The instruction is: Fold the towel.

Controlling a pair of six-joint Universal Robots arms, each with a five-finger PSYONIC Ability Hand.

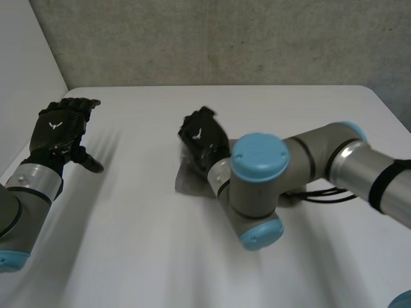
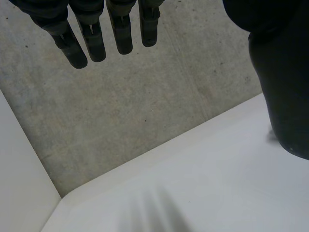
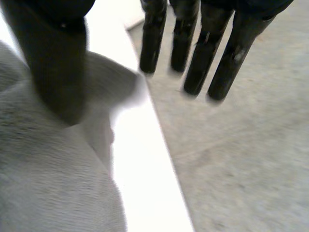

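A small patch of the grey towel (image 1: pixel 187 179) lies on the white table (image 1: pixel 148 250) near its middle, mostly hidden under my right arm (image 1: pixel 302 167). My right hand (image 1: pixel 204 136) is moving over it. In the right wrist view the towel (image 3: pixel 48 183) bunches under the thumb (image 3: pixel 58 72), while the fingers (image 3: pixel 193 48) reach out straight past the table's edge with nothing between them. My left hand (image 1: pixel 61 128) is held up at the table's left side, far from the towel. Its fingers (image 2: pixel 96 38) are straight and empty.
A grey concrete wall (image 1: pixel 225 38) runs behind the table's far edge. A white panel (image 1: pixel 26 58) stands along the left side. My right arm's elbow (image 1: pixel 257 192) reaches over the middle of the table.
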